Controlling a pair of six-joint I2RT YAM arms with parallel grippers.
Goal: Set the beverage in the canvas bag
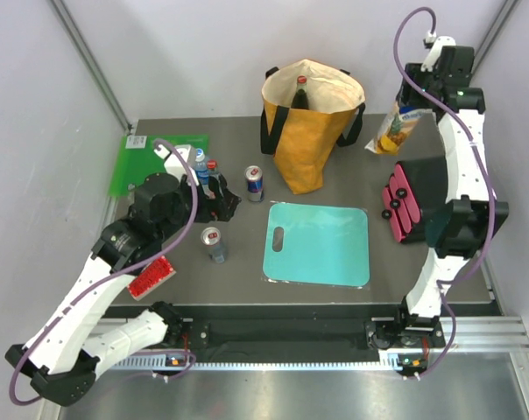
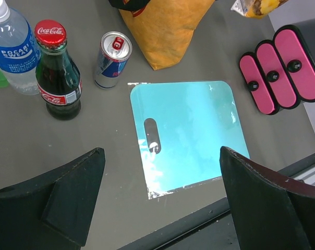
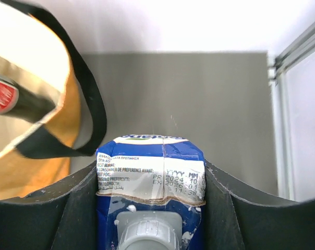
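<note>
The canvas bag (image 1: 310, 131) stands open at the back middle of the table, mustard yellow with black handles, and a dark bottle (image 1: 299, 92) sticks up inside it. My right gripper (image 3: 150, 203) is shut on a beverage, a blue and white pouch (image 3: 149, 169) with a yellow print. It hangs in the air just right of the bag's rim (image 3: 43, 140), as the pouch (image 1: 394, 129) shows in the top view. High at the left, my left gripper (image 2: 162, 208) is open with nothing between its fingers. A Coca-Cola bottle (image 2: 57, 70), a water bottle (image 2: 11, 52) and a Red Bull can (image 2: 111, 53) stand ahead of it.
A cyan cutting board (image 1: 317, 243) lies in front of the bag. A second can (image 1: 215, 245) stands to its left. A black box with pink drawers (image 1: 403, 206) sits at the right, and a green board (image 1: 155, 157) lies at the back left.
</note>
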